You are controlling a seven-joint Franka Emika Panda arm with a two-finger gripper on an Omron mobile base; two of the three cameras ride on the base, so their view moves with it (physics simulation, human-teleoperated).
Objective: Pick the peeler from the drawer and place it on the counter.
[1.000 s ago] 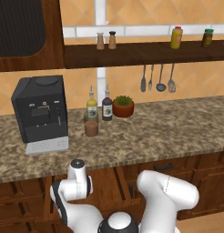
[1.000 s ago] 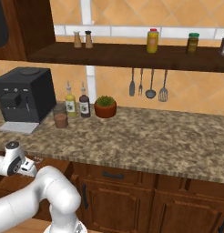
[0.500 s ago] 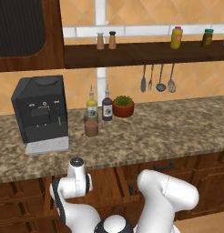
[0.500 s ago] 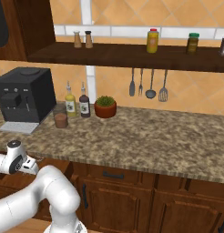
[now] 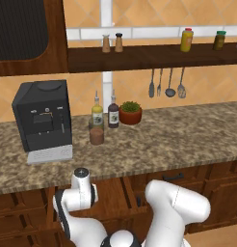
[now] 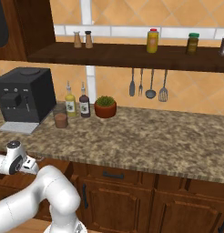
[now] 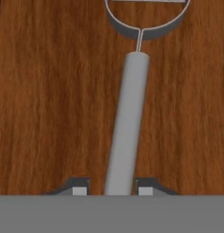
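Speckled brown granite is forming the bench [image 5: 188, 135], its thick front edge behind the pulled-out drawer [image 7: 50, 100] and its grained reddish wood floor. The peeler [image 7: 127, 123] is lying there, round grey handle between the tool's [image 7: 112, 191] spread, barely showing tips, looped head cut off.

Even, flat rendered light throughout, no glare or hard shadows; all three views look slightly soft.
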